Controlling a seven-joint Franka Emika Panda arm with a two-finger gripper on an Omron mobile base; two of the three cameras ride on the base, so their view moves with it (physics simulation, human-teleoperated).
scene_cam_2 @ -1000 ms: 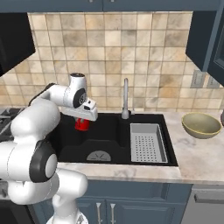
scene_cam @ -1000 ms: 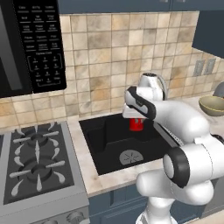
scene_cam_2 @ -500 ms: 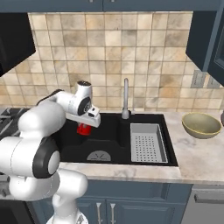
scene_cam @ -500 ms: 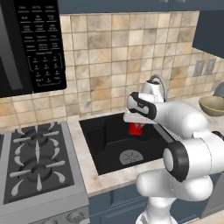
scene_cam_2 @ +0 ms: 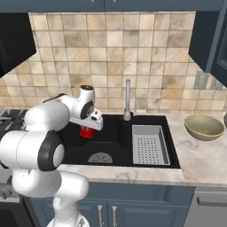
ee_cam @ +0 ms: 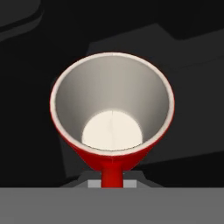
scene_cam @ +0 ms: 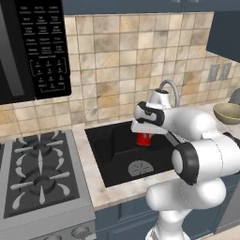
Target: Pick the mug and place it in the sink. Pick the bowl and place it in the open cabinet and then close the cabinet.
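The sink [scene_cam_2: 115,146] is a black box shape sunk into the stone counter [scene_cam_2: 201,157]. Its walls stand all around the low floor. The round grey drain [scene_cam_2: 100,158] sits near the front edge. The grey tray [scene_cam_2: 150,144] with little holes takes up the right part of the sink. The left part has bare black floor with room in it. The faucet [scene_cam_2: 127,99] stands at the back edge, just beside the arm's hand.

The gripper [scene_cam_2: 87,126] hangs down inside the left part of the sink. Its fingers are pinched on the mug [scene_cam_2: 86,131]. The red mug stands upright under the hand, above the black floor. I cannot tell if its bottom touches the floor. In the hand view the mug [ee_cam: 112,114] opens toward the camera, and its white inside shows with black sink all around it. From the left side the mug [scene_cam: 143,138] sits behind the drain, near the back wall.

The bowl [scene_cam_2: 204,127] rests on the counter to the right, well apart from the sink. The open cabinet [scene_cam_2: 213,37] hangs on the wall above the bowl. Its dark blue door stands out over the counter.
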